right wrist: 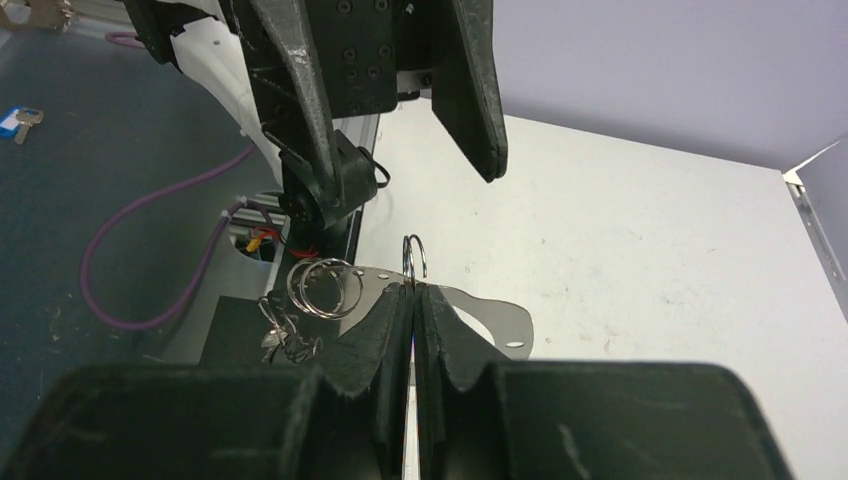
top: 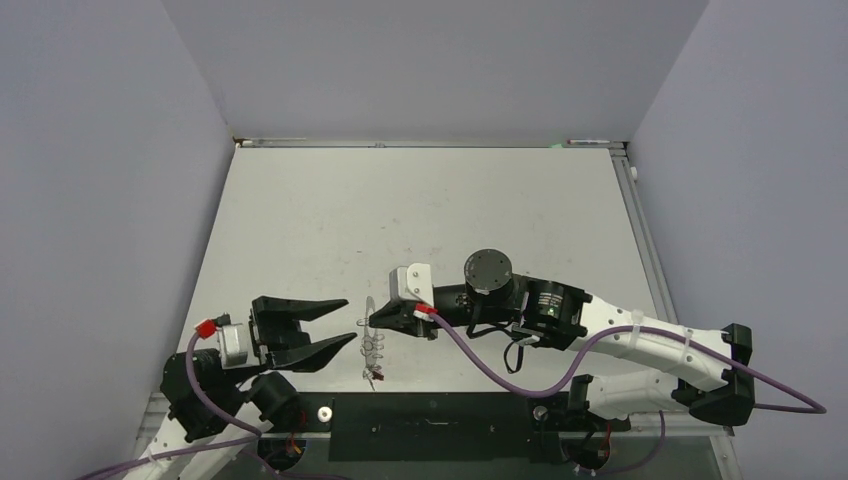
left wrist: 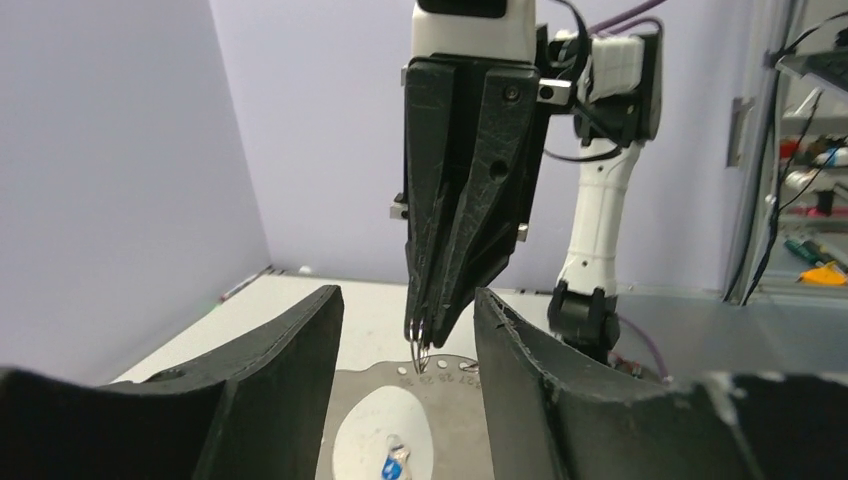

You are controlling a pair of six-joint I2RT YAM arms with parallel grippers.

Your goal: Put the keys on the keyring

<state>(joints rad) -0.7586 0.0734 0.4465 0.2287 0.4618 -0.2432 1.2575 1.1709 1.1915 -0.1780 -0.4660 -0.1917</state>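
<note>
Threading was in hand: right end effector [right wrist: 413, 296] clamped a split ring [right wrist: 414, 255] of the keyring [right wrist: 495, 312], left end effector [top: 350, 320] stood apart, next probably needing the blue-tagged key [left wrist: 396, 462] fed on.

A: Where was the keyring [right wrist: 488, 308]?
B: On edge near the table's [top: 400, 210] front, between the grippers: left gripper [top: 351, 320] to its left, right gripper [top: 376, 320] to its right.
A: And the keys [top: 374, 376]?
B: At its near end, closest to the table's front edge.
</note>
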